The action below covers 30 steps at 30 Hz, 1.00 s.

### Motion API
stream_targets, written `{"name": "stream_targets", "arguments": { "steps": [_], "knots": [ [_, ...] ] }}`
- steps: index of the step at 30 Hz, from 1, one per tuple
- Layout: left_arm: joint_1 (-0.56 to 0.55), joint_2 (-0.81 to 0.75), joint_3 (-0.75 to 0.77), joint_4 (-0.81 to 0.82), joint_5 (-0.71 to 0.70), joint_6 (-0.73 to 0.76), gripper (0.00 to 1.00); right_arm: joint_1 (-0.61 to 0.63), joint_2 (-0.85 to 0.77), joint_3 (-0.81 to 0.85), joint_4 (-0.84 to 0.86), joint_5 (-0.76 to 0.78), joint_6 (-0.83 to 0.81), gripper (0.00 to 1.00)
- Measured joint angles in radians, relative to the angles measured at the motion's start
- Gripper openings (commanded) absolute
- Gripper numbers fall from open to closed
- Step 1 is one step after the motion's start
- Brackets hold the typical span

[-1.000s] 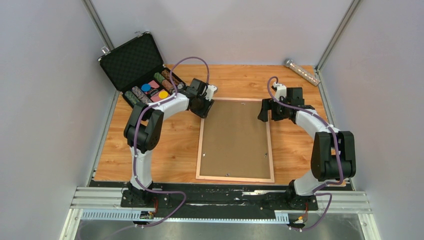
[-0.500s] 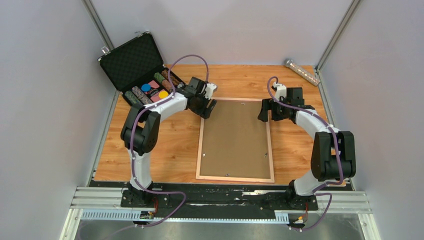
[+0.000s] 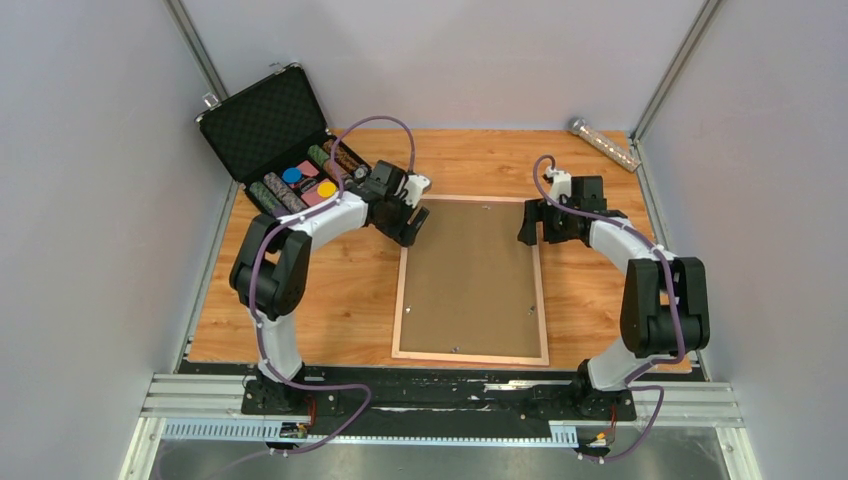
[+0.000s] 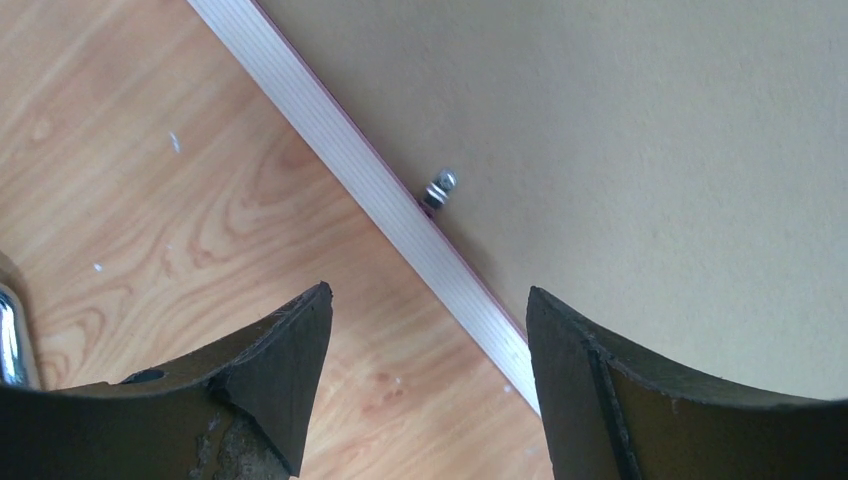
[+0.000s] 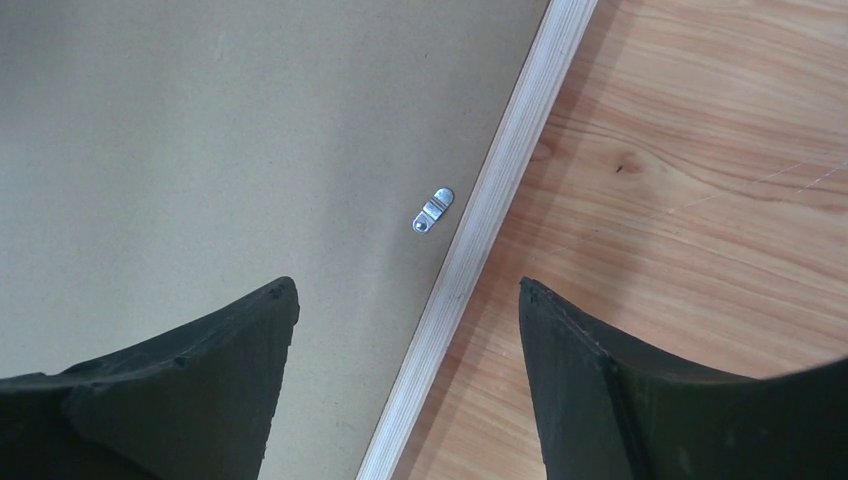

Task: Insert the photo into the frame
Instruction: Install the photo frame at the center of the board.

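Observation:
The frame (image 3: 399, 300) lies face down in the middle of the table, its light wood rails around a plain brown backing board (image 3: 470, 275). The photo is hidden. My left gripper (image 3: 409, 224) is open and empty over the frame's far left corner; its wrist view shows the left rail (image 4: 380, 190) between the fingers and a small metal clip (image 4: 438, 190) on the board. My right gripper (image 3: 529, 227) is open and empty over the far right corner, straddling the right rail (image 5: 480, 230), with a metal clip (image 5: 433, 209) beside it.
An open black foam-lined case (image 3: 275, 135) with coloured pieces stands at the far left. A shiny metal tube (image 3: 603, 143) lies at the far right corner. Grey walls enclose the wooden table (image 3: 330, 300).
My left arm has shifted slightly left and toward the front, its elbow swinging left. The right arm has barely moved. The frame has not moved.

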Motion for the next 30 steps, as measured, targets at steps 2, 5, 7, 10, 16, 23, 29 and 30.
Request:
{"name": "stream_targets", "arguments": {
  "steps": [2,5,7,10,16,23,29,30],
  "knots": [
    [0.0,-0.031,-0.034,-0.007,0.018,0.013,0.79,0.0,0.014,0.0,-0.001,0.003,0.0,0.78],
    [0.0,-0.095,-0.09,-0.018,0.054,0.032,0.79,0.0,0.023,0.0,-0.003,0.006,0.0,0.76],
    [0.0,-0.14,-0.122,-0.032,0.073,0.043,0.79,0.0,0.025,0.0,-0.003,0.009,0.0,0.73],
    [0.0,-0.202,-0.16,-0.05,0.097,0.058,0.79,0.0,0.031,0.0,-0.003,0.01,0.0,0.65],
    [0.0,-0.292,-0.214,-0.068,0.116,0.082,0.79,0.0,0.071,0.0,-0.004,0.02,-0.008,0.45],
    [0.0,-0.348,-0.256,-0.08,0.128,0.096,0.79,-0.013,0.114,0.002,-0.013,0.026,-0.011,0.31],
    [-0.002,-0.352,-0.277,-0.086,0.154,0.104,0.79,-0.021,0.143,0.026,-0.038,0.013,-0.003,0.15],
    [-0.003,-0.352,-0.283,-0.086,0.159,0.106,0.79,-0.021,0.144,0.029,-0.043,0.015,0.002,0.12]
  ]
}}
